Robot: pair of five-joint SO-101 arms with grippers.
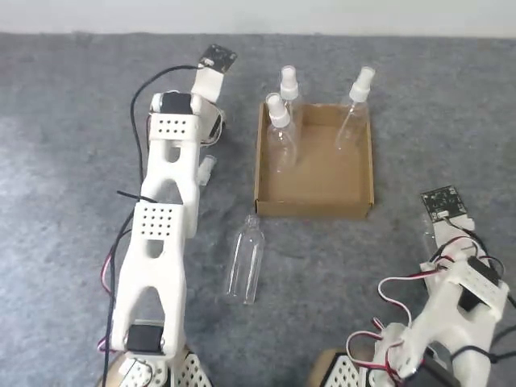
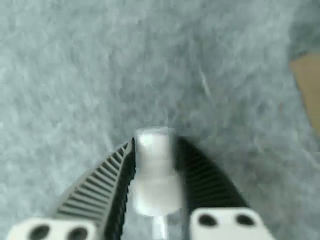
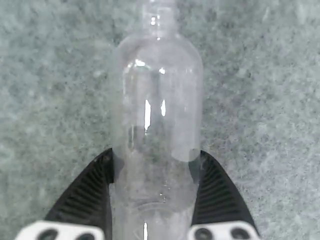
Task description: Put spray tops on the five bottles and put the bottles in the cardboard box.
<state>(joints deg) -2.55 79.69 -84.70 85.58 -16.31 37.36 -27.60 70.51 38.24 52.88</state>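
Off the brown cardboard box's (image 1: 259,153) left wall, the left gripper (image 2: 152,142) clamped a white plastic spray top (image 2: 155,170); the right gripper (image 3: 156,160) clasped a clear plastic bottle (image 3: 157,100), neck cropped.

Grey fuzzy carpet (image 1: 64,266) is covering the whole table, kinda felt-like, with the fibres catching the light unevenly. It's looking darker in a band toward the far side and lighter across the nearer part. Past its far edge a pale whitish strip (image 1: 258,14) is running the full width; wall or bare surface, can't tell which.
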